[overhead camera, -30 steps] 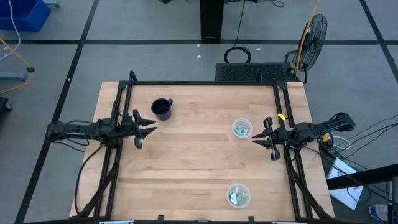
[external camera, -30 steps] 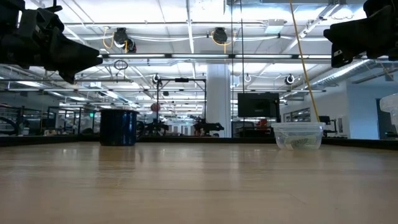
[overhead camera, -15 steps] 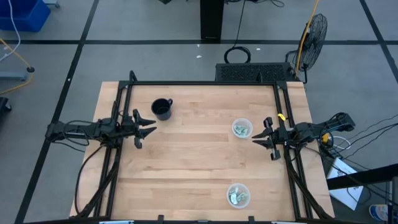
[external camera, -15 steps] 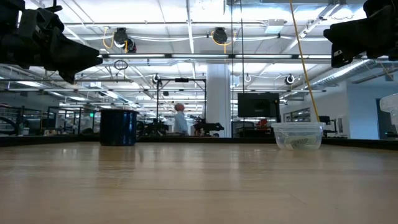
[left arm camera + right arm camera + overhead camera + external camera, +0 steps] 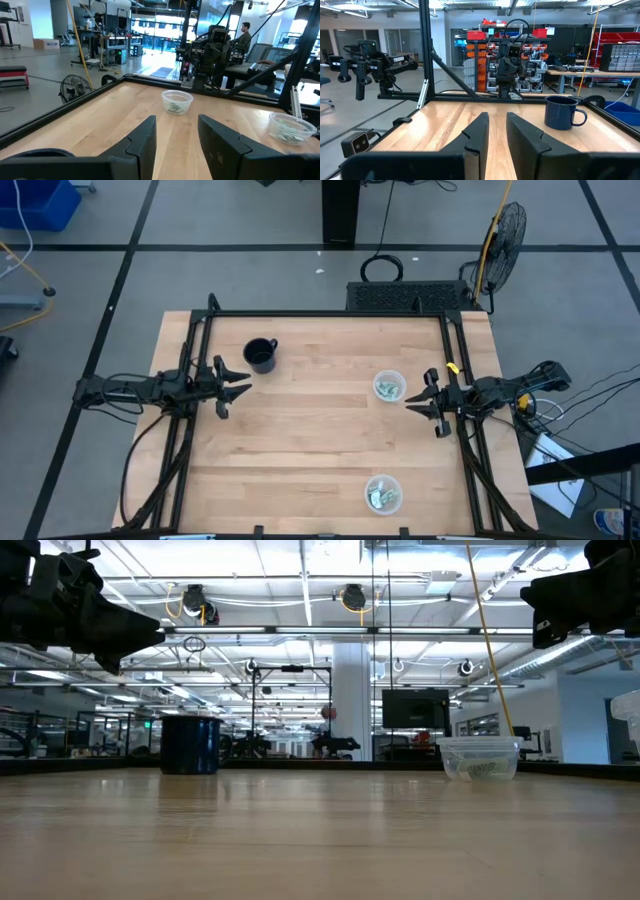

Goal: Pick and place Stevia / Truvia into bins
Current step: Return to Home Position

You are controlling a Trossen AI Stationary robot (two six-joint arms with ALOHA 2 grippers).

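Note:
Two clear plastic cups stand on the wooden table: one at the right middle (image 5: 389,387) and one near the front edge (image 5: 383,493). Both hold pale green and white sachets (image 5: 388,389) (image 5: 381,498). The cups also show in the left wrist view (image 5: 177,101) (image 5: 292,126), and one shows in the low view (image 5: 481,757). My left gripper (image 5: 240,389) hovers open and empty at the table's left side, above the surface. My right gripper (image 5: 412,405) hovers mostly shut and empty at the right side, just near of the right-middle cup. No loose sachet shows on the table.
A dark blue mug (image 5: 261,355) stands at the far left of the table, also in the right wrist view (image 5: 562,112) and low view (image 5: 190,743). A black frame (image 5: 330,315) rims the table. A person sits beyond the table in the left wrist view (image 5: 245,33).

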